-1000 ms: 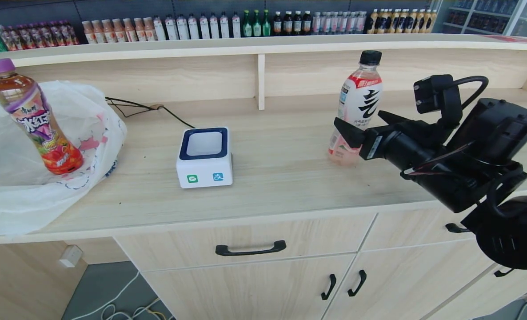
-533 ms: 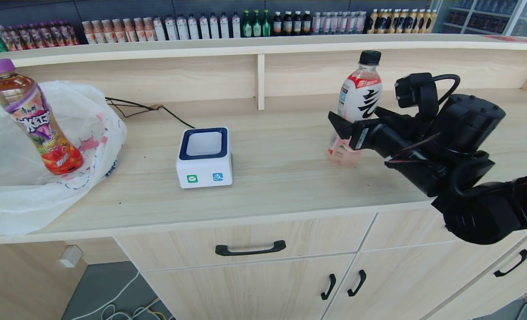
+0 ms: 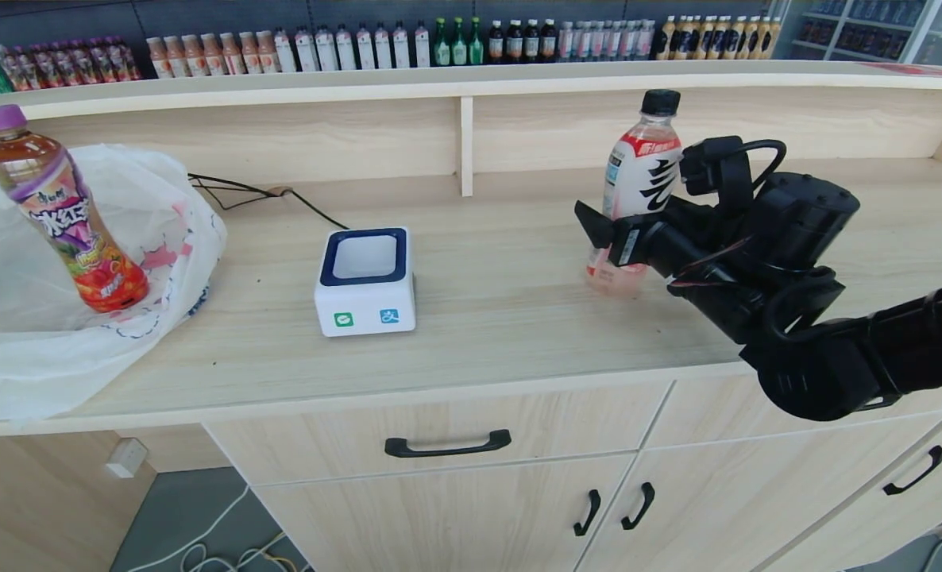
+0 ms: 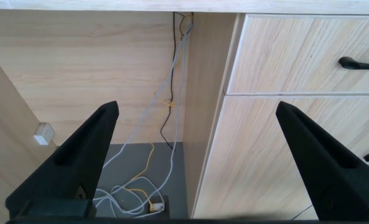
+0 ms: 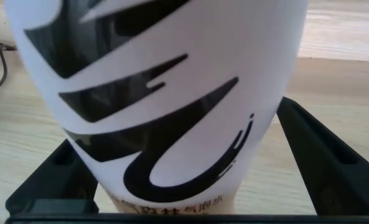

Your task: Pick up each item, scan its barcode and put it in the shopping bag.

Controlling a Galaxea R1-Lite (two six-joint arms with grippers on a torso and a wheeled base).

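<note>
Over the bench (image 3: 503, 334), the right gripper (image 3: 626, 230) has advanced to straddle the bottle (image 3: 644, 171), wide open, so grasping comes next.

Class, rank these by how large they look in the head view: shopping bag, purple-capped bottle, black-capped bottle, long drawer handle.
1. shopping bag
2. purple-capped bottle and black-capped bottle: too alike to rank
3. long drawer handle

Head camera high, facing down over counter (image 3: 503, 302); right wrist tight on bottle (image 5: 172, 93), shared; left wrist low, facing drawers (image 4: 284, 53).
</note>
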